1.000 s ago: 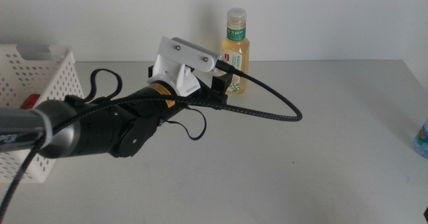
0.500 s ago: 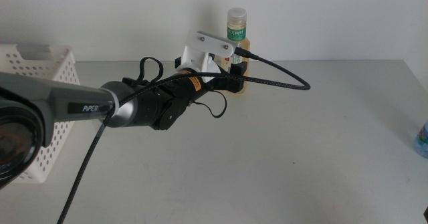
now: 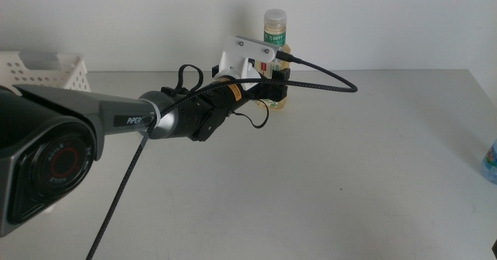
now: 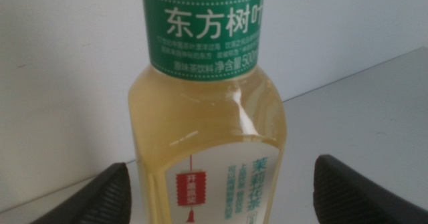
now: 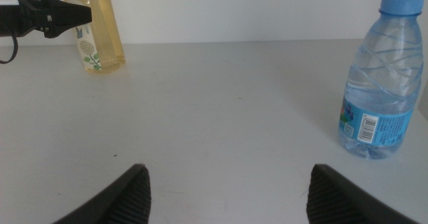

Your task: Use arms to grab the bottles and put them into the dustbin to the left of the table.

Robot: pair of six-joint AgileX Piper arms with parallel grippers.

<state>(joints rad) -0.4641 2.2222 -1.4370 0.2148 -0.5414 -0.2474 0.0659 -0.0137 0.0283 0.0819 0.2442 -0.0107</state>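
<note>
Left gripper [image 4: 217,187]: fingers [image 4: 90,197] spread wide on either side of the tea bottle [image 4: 207,117], not touching it. The bottle stands upright at the desk's [image 3: 349,175] far edge by the wall. Right gripper [image 5: 227,190]: fingers open, empty, low over the desk. Water bottle [image 5: 378,77] upright nearby. Basket [image 3: 46,67] at the desk's left.

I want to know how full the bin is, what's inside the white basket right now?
Cannot tell: only the top corner of the white basket shows at the table's far left. The left arm covers the rest while its open left gripper straddles the yellow tea bottle.
</note>
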